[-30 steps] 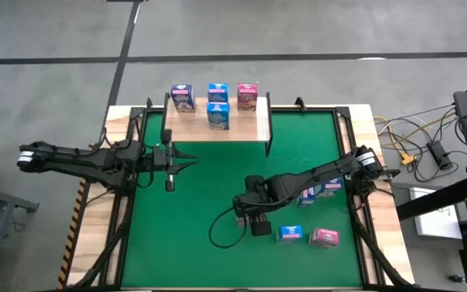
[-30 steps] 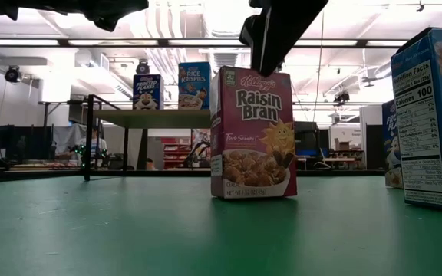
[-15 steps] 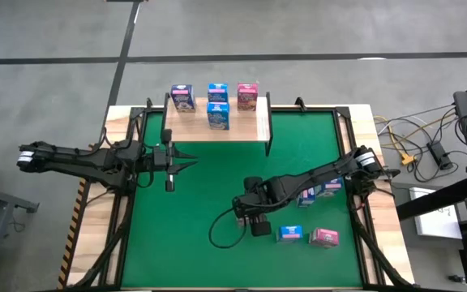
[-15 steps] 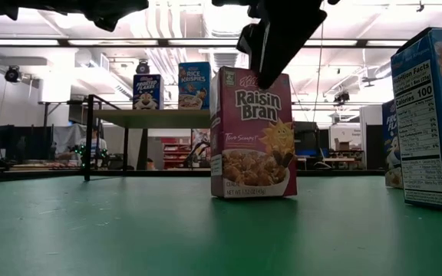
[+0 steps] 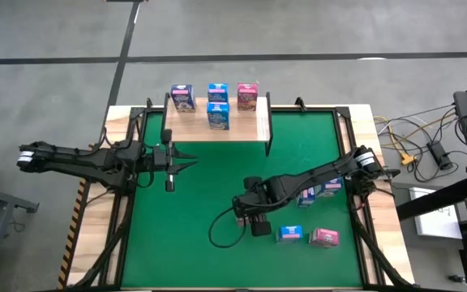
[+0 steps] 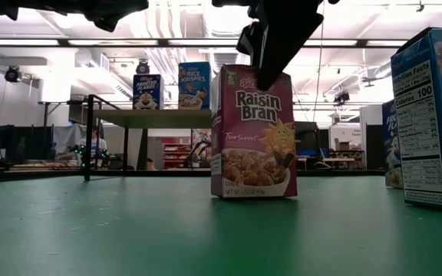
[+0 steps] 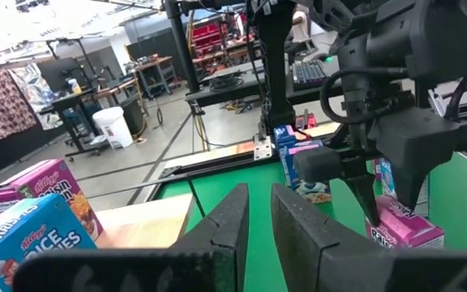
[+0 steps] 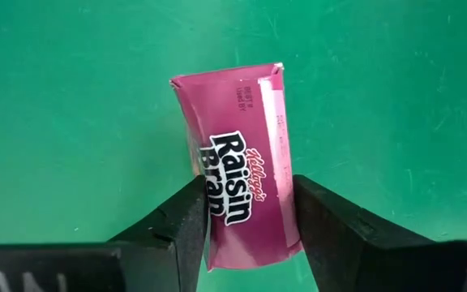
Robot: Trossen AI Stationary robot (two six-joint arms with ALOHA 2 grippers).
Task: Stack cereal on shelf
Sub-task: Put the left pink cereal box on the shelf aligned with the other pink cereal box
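Your right end effector (image 8: 246,212) has come down over the pink Raisin Bran box (image 8: 242,166) and drawn its fingers in since a second ago; both fingers now sit against the box's two broad faces near its top, though I cannot tell you yet whether the hold is firm. The box stands upright on the green mat (image 5: 209,186), unmoved, so you are at the pick-up step for one more box.

The box is thin printed cardboard, flat-sided with a folded flap on top; expect it to dent if you squeeze hard and to tip easily, being tall on a narrow base. The mat looks smooth and slightly shiny.

Just beside that box, on the side away from the left arm, lie a blue box (image 5: 291,234) and another pink box (image 5: 324,237), with more blue ones near the right arm's base.

The shelf (image 5: 217,128), pale smooth wood on thin black legs, stands well apart from that box at the table's far edge and carries four boxes.

Your left end effector (image 5: 191,164) waits near the shelf's left legs, nearly closed and empty.
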